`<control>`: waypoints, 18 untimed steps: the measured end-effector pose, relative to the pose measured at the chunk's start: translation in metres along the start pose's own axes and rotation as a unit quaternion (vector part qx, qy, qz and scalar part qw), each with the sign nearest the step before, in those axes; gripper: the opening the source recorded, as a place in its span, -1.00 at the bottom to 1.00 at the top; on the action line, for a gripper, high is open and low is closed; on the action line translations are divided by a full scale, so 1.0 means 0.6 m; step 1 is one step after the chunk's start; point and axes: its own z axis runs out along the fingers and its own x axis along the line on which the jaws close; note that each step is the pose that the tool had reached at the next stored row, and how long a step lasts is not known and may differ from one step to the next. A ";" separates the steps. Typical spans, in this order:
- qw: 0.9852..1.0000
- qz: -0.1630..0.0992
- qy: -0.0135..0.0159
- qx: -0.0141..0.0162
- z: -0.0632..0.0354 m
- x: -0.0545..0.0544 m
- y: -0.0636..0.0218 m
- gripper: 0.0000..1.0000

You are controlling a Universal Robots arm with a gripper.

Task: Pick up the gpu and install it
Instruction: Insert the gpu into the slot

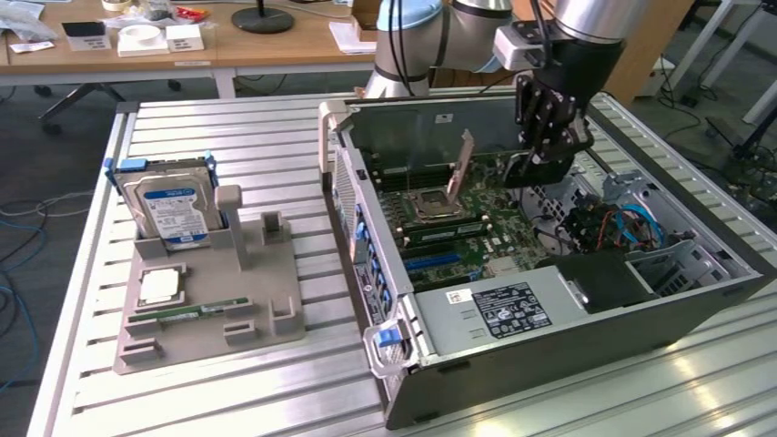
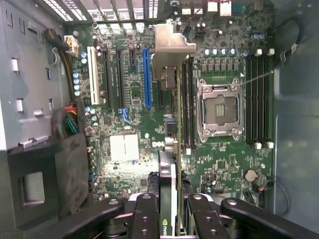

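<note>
On the exterior view's left, a hard drive point(image 1: 174, 208) is stood in a holder point(image 1: 206, 305) on the tabletop point(image 1: 243, 137). To the right, the gpu point(image 1: 461, 168) is held on edge inside the case point(image 1: 547, 337), pinched between the fingers point(image 2: 172, 209), bracket point(image 2: 172, 47) outward, apparently so its edge can meet a motherboard point(image 2: 129, 109) slot.

- We've got the arm reaching down into the open PC case point(image 1: 680, 309) lying on its side on the slatted bench point(image 1: 243, 137).
- The pincer point(image 1: 549, 157) is clamped on the gpu point(image 1: 461, 168), which stands on edge, tilted, above the motherboard point(image 1: 474, 237) near the CPU socket point(image 1: 428, 204).
- On the exterior view's left we see a grey holder tray point(image 1: 206, 309) with a hard drive point(image 1: 170, 205) standing upright, plus a CPU point(image 1: 162, 287) and a memory stick point(image 1: 200, 312) lying flat.
</note>
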 end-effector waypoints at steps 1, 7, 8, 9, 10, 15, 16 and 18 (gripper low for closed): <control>1.000 0.000 0.000 0.000 0.001 0.000 0.002 -0.46; 1.000 0.000 0.000 0.000 0.001 0.000 0.003 -0.46; 1.000 0.000 0.000 0.000 0.001 0.000 0.003 -0.46; 1.000 0.000 0.000 0.000 0.001 0.000 0.003 -0.46; 1.000 0.000 0.000 0.000 0.001 0.000 0.003 -0.46; 1.000 0.000 0.000 0.000 0.001 0.000 0.003 -0.46; 1.000 0.000 0.000 0.000 0.002 0.000 0.003 -0.46; 1.000 0.000 0.000 0.000 0.002 0.000 0.003 -0.46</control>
